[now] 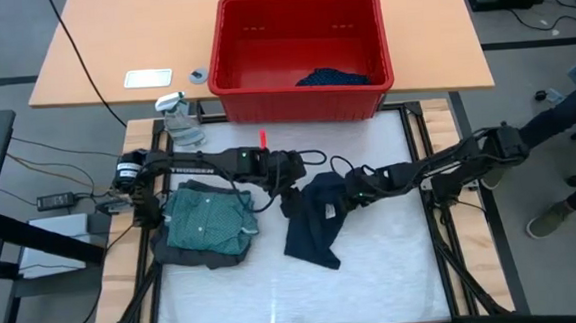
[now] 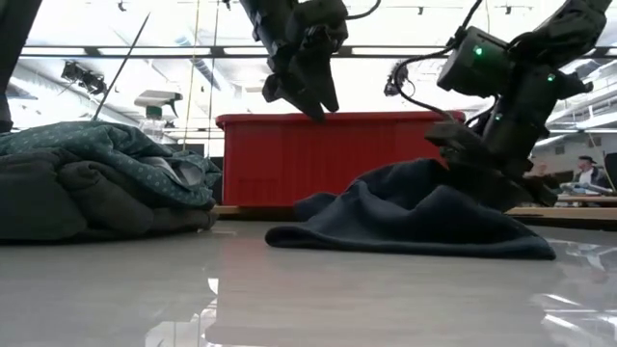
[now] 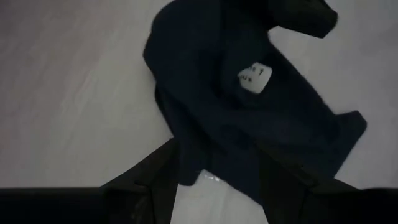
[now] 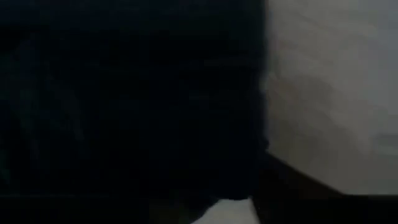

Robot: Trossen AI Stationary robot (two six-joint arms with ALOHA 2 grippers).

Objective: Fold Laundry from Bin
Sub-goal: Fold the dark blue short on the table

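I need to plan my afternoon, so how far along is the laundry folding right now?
Done: a green dotted shirt lies folded on a dark grey piece, stacked at the table's left. In hand: a navy garment lies crumpled mid-table; the right gripper is down on it, the left gripper hangs above. Left: at least one dark dotted piece sits in the red bin.

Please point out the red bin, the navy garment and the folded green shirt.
red bin (image 1: 302, 102): high view, front wall.
navy garment (image 1: 315, 225): high view, middle of cloth.
folded green shirt (image 1: 212, 222): high view, top of pile.
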